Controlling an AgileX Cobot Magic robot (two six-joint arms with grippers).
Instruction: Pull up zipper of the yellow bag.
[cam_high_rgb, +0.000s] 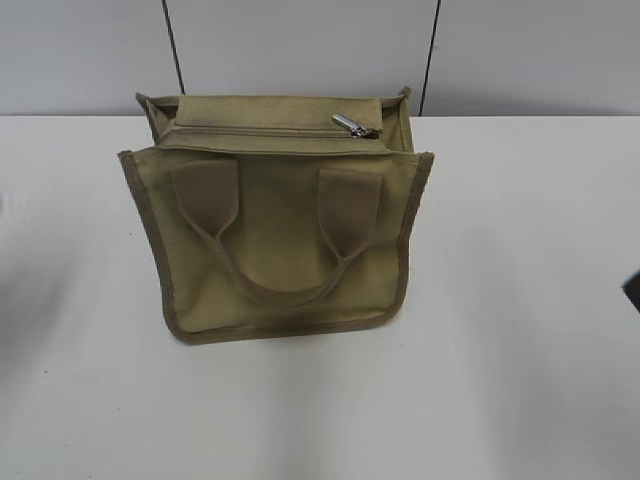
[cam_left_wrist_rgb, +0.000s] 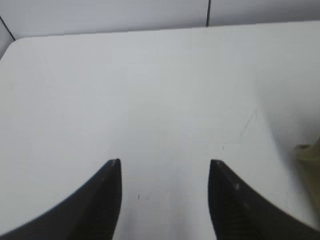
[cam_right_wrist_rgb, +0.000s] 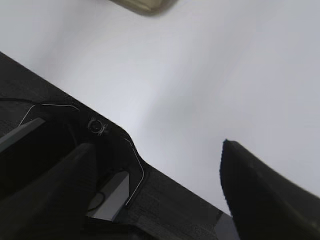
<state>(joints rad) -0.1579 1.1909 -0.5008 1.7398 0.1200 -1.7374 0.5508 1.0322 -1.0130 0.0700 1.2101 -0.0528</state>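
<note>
1. The yellow bag (cam_high_rgb: 275, 215) sits in the upper middle of the exterior frame, on the white worktop (cam_high_rgb: 520, 330), its broad front face tilted toward the camera.
2. Across its top panel runs the zipper (cam_high_rgb: 265, 130), a thin line from left to right; the silver pull tab (cam_high_rgb: 353, 126) lies at the right end of that line, angled up to the left.
3. On the front face, a webbing loop handle (cam_high_rgb: 275, 240) hangs down in a U, lying flat against the canvas. Darker trim frames the edges.
4. Neither tool shows clearly in the exterior frame; there is only a small dark shape at the right edge, and what it is I cannot tell.
5. Left wrist view: the left tool (cam_left_wrist_rgb: 165, 167) is released, its two dark fingers (cam_left_wrist_rgb: 107, 200) spread wide at the bottom of the frame with bare worktop between them.
6. In that same view a blurred khaki sliver, probably a corner of the bag (cam_left_wrist_rgb: 310, 157), peeks in at the right edge, well apart from the tool and off to its right.
7. Right wrist view: the right tool (cam_right_wrist_rgb: 157, 150) is also released, fingers (cam_right_wrist_rgb: 260, 190) wide apart at lower left and lower right, gripping nothing.
8. Here a rounded khaki bit of the bag (cam_right_wrist_rgb: 145, 5) shows at the top edge of the frame, well apart from the tool, with open white worktop lying between the two.
</note>
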